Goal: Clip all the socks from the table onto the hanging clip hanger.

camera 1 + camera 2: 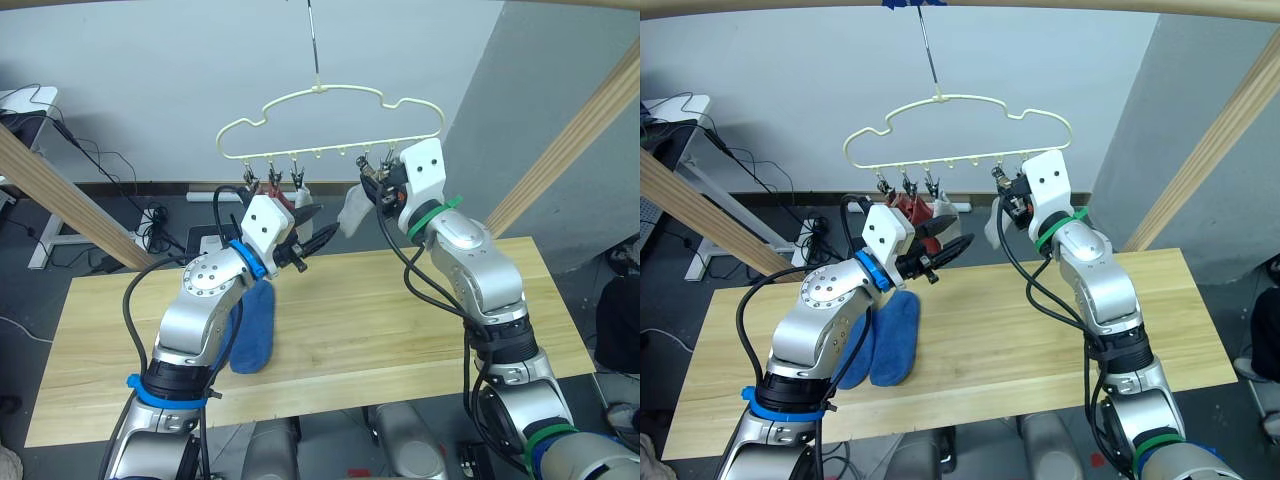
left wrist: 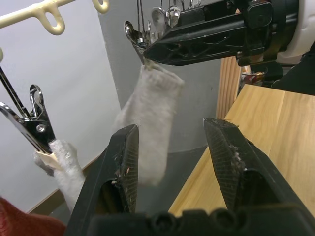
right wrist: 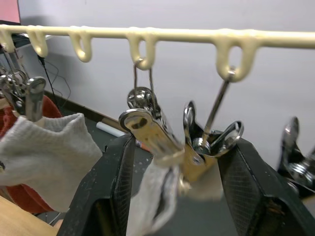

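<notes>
Reaching up, right end effector [image 3: 177,162] at clip hanger [image 1: 330,125], w/ grey sock [image 1: 353,210].

Light wooden plank counter [image 1: 1040,330] is running wide across the head views, grain showing along its length. Two blue socks [image 1: 885,340] are lying flat on its left part, side by side and touching, nearer the back edge, partly hidden by the left arm. The rest of the top is showing bare wood out to the right end.
</notes>
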